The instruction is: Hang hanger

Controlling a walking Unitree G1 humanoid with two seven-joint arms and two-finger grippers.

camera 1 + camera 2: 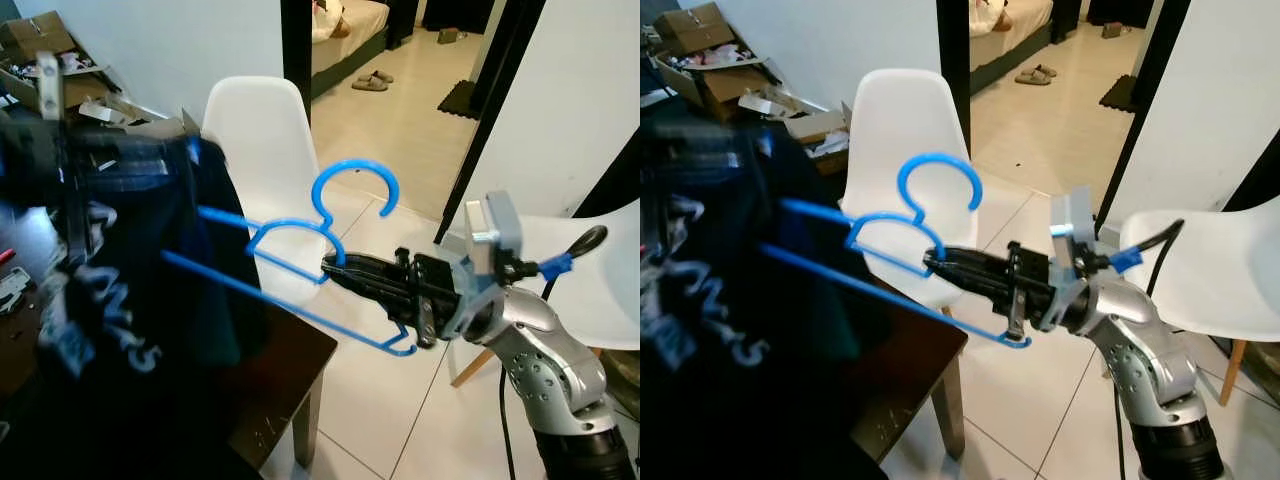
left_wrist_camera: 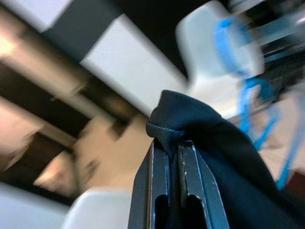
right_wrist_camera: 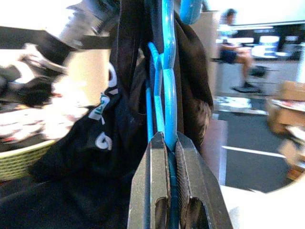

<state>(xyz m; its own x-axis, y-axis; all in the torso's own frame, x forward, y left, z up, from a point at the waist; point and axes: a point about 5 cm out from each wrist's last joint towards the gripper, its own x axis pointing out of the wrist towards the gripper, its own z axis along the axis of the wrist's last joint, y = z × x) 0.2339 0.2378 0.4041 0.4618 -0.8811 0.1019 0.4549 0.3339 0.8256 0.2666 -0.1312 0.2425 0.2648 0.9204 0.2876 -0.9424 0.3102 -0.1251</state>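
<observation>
A blue plastic hanger (image 1: 300, 310) is held out level over the table corner, its hook (image 1: 355, 170) pointing up. My right gripper (image 1: 335, 268) is shut on the hanger's shoulder close to the neck; the right wrist view shows the fingers (image 3: 147, 181) clamped on the blue bar (image 3: 167, 105). The hanger's far end reaches into a black garment with white lettering (image 1: 120, 300), which is blurred at the left. My left gripper (image 2: 174, 145) is shut on a fold of that dark fabric (image 2: 205, 129).
A white chair (image 1: 262, 150) stands behind the hanger, and a second one (image 1: 600, 290) is at the right. A dark brown table (image 1: 290, 370) lies below. Cardboard boxes (image 1: 40, 40) sit at the back left. A seated person (image 3: 233, 47) and a green basket (image 3: 19, 162) appear in the right wrist view.
</observation>
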